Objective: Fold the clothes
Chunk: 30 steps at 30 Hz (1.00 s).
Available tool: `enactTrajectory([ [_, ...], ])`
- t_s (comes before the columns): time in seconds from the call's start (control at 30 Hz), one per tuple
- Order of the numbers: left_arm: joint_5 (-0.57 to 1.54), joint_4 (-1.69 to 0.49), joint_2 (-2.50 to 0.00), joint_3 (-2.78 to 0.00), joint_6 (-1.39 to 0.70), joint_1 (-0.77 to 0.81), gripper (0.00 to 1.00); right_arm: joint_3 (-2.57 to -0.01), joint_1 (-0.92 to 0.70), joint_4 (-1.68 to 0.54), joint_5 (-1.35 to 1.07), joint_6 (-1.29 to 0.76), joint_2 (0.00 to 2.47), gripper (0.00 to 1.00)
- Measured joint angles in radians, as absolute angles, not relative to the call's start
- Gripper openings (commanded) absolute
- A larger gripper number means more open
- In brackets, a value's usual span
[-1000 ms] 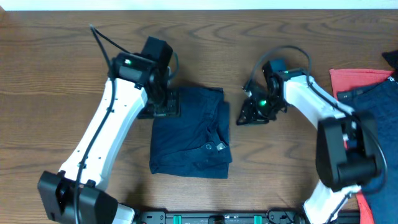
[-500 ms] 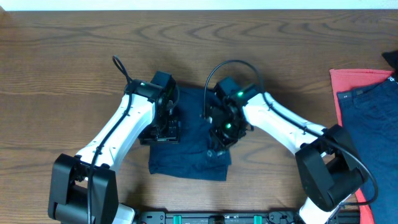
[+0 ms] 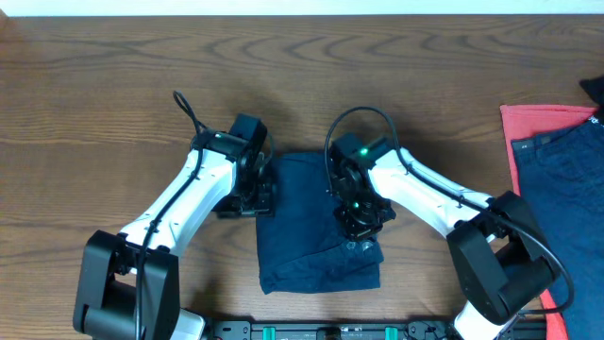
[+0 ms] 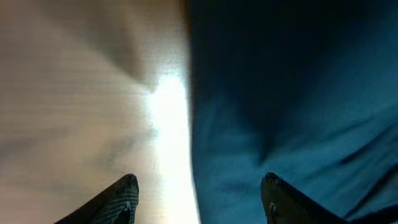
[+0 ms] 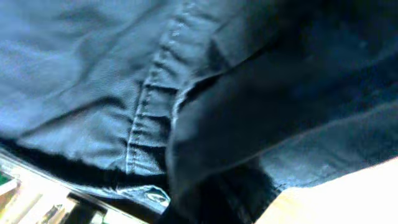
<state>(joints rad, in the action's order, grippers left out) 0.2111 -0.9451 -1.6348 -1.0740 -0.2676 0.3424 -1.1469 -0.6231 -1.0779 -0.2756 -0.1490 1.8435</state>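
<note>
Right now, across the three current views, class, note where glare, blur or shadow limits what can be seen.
Overhead: sharp, evenly lit, though the navy shorts show little fold detail. Left wrist: soft focus, with a white glare patch on the table beside the cloth edge. Right wrist: too close, blurred, one stitched seam legible, deep shadow across centre and right.

We see a brown wood-grain table (image 3: 94,94). At its right edge lies a red cloth (image 3: 536,121), and a blue denim garment (image 3: 566,179) partly covers it.
</note>
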Motion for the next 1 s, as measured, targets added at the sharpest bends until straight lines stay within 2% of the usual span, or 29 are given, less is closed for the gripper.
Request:
enactTrajectory([
  [0.17,0.231,-0.74,-1.635,-1.071,-0.26,0.342,0.63,-1.066,-0.623,-1.0,-0.271,-0.21,1.834,0.02],
  [0.33,0.228,-0.525,-1.636,-1.011,-0.208,0.342,0.44,-1.036,-0.623,-0.994,-0.271,-0.233,1.821,0.01],
  [0.53,0.205,-0.353,-1.715,-0.905,-0.161,0.342,0.34,-1.032,-0.623,-0.994,-0.265,-0.239,1.819,0.02],
  [0.63,0.205,-0.336,-1.732,-0.902,-0.143,0.342,0.13,-1.032,-0.623,-0.995,-0.258,-0.24,1.819,0.04],
  [0.7,0.199,-0.337,-1.732,-0.903,-0.126,0.337,0.11,-1.032,-0.623,-0.995,-0.252,-0.243,1.819,0.07],
  [0.8,0.204,-0.381,-1.732,-0.922,-0.114,0.307,0.1,-1.032,-0.623,-0.997,-0.237,-0.253,1.818,0.22],
  [0.87,0.21,-0.427,-1.732,-0.939,-0.107,0.269,0.1,-1.033,-0.621,-0.997,-0.227,-0.253,1.818,0.26],
  [0.93,0.219,-0.478,-1.728,-0.958,-0.102,0.218,0.17,-1.033,-0.611,-0.993,-0.228,-0.256,1.818,0.29],
  [1.0,0.219,-0.536,-1.713,-0.978,-0.098,0.165,0.42,-1.033,-0.598,-1.004,-0.219,-0.255,1.818,0.31],
])
